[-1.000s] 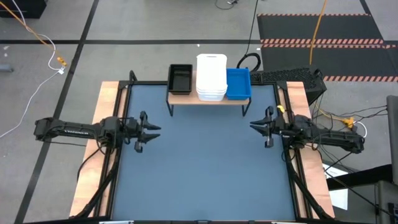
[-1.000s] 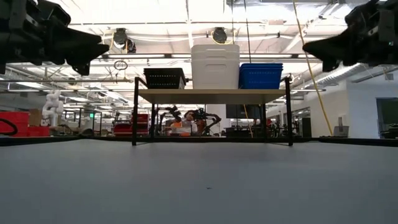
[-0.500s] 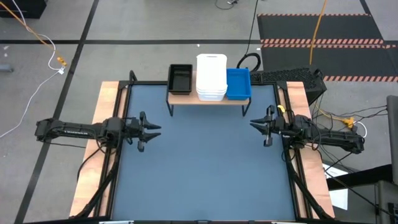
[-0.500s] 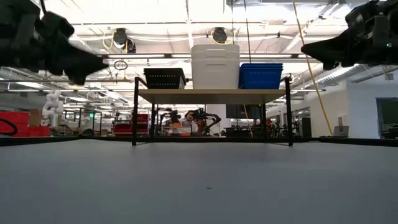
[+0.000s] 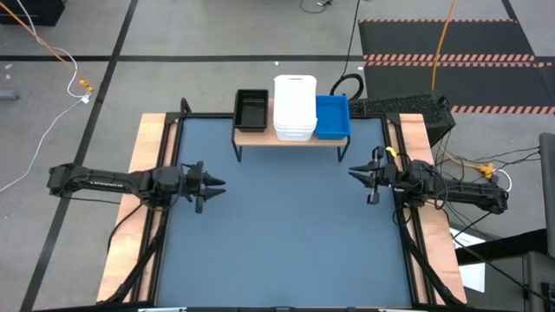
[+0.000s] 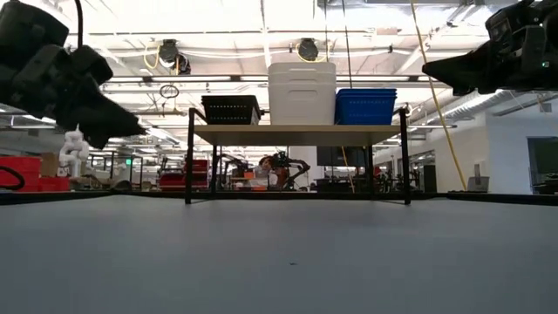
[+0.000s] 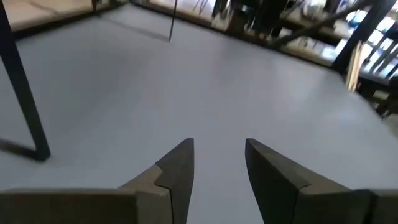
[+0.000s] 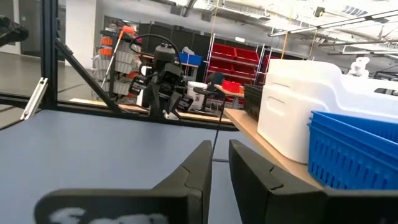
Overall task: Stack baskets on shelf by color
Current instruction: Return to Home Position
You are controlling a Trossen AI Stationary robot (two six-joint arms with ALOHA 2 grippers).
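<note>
The shelf (image 5: 290, 138) stands at the far middle of the blue-grey mat, and its light-wood top (image 6: 296, 133) carries the baskets. A black basket (image 5: 251, 109) sits at its left end, a white stack (image 5: 295, 107) in the middle and a blue basket (image 5: 332, 116) at the right. My left gripper (image 5: 217, 183) hovers over the mat's left side, tipped downward and open, with nothing between its fingers (image 7: 219, 143). My right gripper (image 5: 352, 174) hovers over the right side, about level, with a narrow empty gap (image 8: 219, 144) between its fingers. Both are well short of the shelf.
Wooden side boards (image 5: 152, 139) and black frame rails (image 5: 169, 217) run along the mat's left and right edges. The shelf's thin black legs (image 6: 189, 157) stand on the mat. A bulky black block and cables lie beyond the far right corner. Open mat (image 5: 286, 234) stretches between the arms.
My left gripper has tipped its fingers downward, rolled at the wrist and sunk a little toward the mat, staying open. The baskets and the shelf have not moved.
</note>
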